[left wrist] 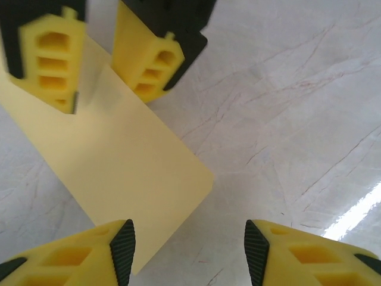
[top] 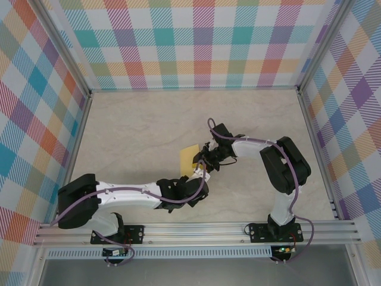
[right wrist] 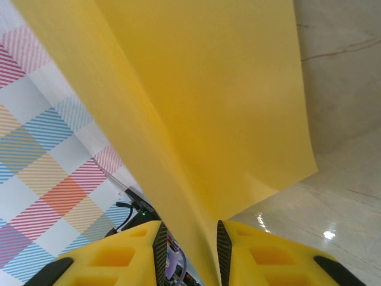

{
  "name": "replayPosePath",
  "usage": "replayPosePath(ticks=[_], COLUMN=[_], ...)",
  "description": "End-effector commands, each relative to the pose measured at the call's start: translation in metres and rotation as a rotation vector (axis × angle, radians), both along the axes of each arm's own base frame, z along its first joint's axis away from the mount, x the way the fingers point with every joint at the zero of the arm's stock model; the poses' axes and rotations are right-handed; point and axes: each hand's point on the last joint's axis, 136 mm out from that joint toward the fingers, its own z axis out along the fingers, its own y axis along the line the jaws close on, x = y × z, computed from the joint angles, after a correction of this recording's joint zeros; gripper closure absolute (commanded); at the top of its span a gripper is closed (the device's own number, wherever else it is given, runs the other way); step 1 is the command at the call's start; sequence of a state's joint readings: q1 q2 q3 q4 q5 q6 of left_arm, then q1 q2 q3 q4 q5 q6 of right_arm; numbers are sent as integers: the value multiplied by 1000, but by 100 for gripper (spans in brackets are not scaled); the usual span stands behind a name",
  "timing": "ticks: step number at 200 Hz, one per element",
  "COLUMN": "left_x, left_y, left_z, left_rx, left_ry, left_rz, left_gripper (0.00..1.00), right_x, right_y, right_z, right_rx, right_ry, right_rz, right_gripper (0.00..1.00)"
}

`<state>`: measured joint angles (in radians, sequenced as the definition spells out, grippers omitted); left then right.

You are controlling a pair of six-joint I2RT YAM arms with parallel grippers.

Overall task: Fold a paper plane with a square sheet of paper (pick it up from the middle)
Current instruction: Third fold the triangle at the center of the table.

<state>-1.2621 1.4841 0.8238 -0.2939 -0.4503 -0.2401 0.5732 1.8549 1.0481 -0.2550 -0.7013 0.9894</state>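
Observation:
The square sheet of paper [top: 189,156] is bright yellow and sits at mid-table, between the two gripper heads. My right gripper [top: 206,159] is partly open astride its right side. In the right wrist view the sheet [right wrist: 208,89] rises from between the pads as a curved, doubled surface. My left gripper [top: 198,176] is just in front of it. In the left wrist view the sheet [left wrist: 125,167] looks like a long rectangle slanting down over the table, with the right gripper [left wrist: 107,98] on its far end. The left gripper [left wrist: 190,250] stands open, with the paper's lower corner beside its left fingertip [left wrist: 122,247].
The pale marbled tabletop [top: 131,131] is bounded by checked walls [top: 196,42] at the back and on both sides. An aluminium rail [top: 196,229] at the near edge carries both arm bases. The two arms meet near the centre.

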Motion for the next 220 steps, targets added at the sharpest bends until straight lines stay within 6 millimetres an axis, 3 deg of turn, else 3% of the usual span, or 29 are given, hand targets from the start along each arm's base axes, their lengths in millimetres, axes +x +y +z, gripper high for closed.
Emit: replayPosePath(ticks=[1, 25, 46, 92, 151, 181, 201, 220], left_x=[3, 14, 17, 16, 17, 17, 21, 24], left_y=[-3, -1, 1, 7, 6, 10, 13, 16], left_z=[-8, -7, -2, 0, 4, 1, 0, -4], left_rx=[95, 122, 103, 101, -49, -162, -241, -297], left_ry=[-34, -108, -133, -132, 8, 137, 220, 290], left_rz=[-11, 38, 58, 62, 50, 48, 54, 55], left_gripper=[45, 46, 53, 100, 100, 100, 100, 100], right_x=[6, 4, 4, 2, 4, 9, 13, 16], right_y=[4, 3, 2, -1, -7, -28, -44, -47], right_z=[14, 14, 14, 10, 13, 19, 20, 23], right_rx=[33, 34, 30, 13, -8, -92, -188, -215], right_ry=[-26, -23, -23, -20, -39, -88, -128, -154], right_rz=[8, 8, 10, 12, 13, -4, 7, 23], right_gripper=[69, 69, 69, 69, 67, 55, 52, 52])
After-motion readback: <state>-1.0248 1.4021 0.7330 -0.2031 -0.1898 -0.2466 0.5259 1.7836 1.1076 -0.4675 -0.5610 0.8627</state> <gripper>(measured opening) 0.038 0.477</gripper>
